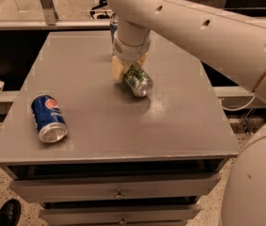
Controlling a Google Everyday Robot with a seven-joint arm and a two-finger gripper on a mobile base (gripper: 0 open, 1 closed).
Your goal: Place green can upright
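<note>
1. The end effector (127,70) sits at upper centre of the frame, right over the far end of the green can (138,80). Whether it has closed on the can, I cannot tell.
2. The green can is on its side on the table (179,126), its silver end pointing toward the lower right.
3. To do the step well, I would confirm a firm hold across the can's body, then rotate it until a silver end faces flat down.
4. Lower it gently and release only once the base is fully seated. A rounded can let go at a tilt will probably roll.
5. The blue Pepsi can (49,118) lies well apart at lower left and should not interfere.
</note>
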